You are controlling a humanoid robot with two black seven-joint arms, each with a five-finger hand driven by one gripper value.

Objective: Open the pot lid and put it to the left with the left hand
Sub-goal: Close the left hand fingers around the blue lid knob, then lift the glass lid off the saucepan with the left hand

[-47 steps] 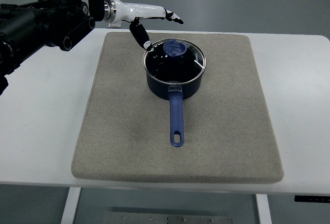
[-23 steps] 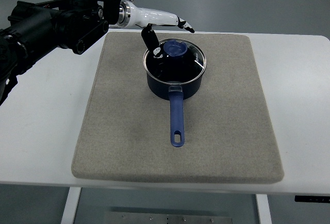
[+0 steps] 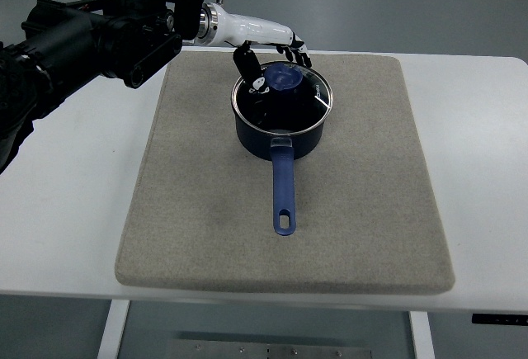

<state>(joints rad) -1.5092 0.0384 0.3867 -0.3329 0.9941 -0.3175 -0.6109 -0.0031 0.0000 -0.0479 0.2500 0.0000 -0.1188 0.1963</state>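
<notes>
Left arm: a black arm enters from the upper left edge and ends in a white left hand [image 3: 271, 44] with dark fingertips, reaching over the far rim of the pot.
Left hand state: the fingers are spread in a loose claw around the lid's knob, thumb on the near-left side, the others on the far-right side; it is too small to tell whether any fingertip touches the knob, and no firm grasp shows.
Landing spot: the grey mat [image 3: 198, 210] has bare space to the left of the pot, where the lid is meant to go.
Pot: a dark blue saucepan [image 3: 280, 128] stands upright on the mat's far middle, its long blue handle [image 3: 282, 190] pointing toward the near edge.
Lid: the glass lid [image 3: 301, 101] with a blue knob [image 3: 281, 78] sits flat and closed on the pot.
Table: a white table [image 3: 478, 169] carries the mat.
Right arm: not in the picture.
Progress: judged early; the hand has arrived. Grasping the knob, lifting and setting the lid down on the left remain.
</notes>
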